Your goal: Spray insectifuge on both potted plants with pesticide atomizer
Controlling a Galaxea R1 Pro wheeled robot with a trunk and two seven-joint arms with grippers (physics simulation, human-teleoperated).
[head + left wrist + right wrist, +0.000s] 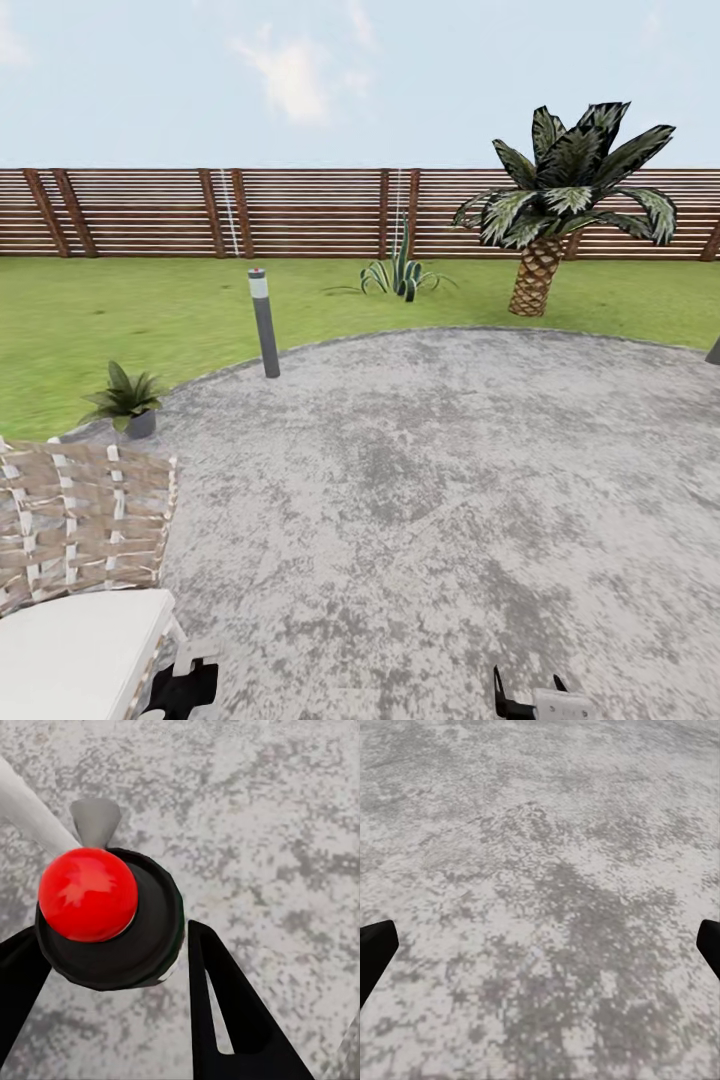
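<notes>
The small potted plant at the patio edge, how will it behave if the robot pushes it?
The potted plant sits low in a small dark pot, so it would probably slide rather than tip. Its pointed leaves spread wider than the pot, so a gripper would likely meet them first, and they may bend. It looks light for its size.

Illumination is bright, even daylight. Shadows are soft and faint. Rendered textures appear grainy and slightly blurred.
</notes>
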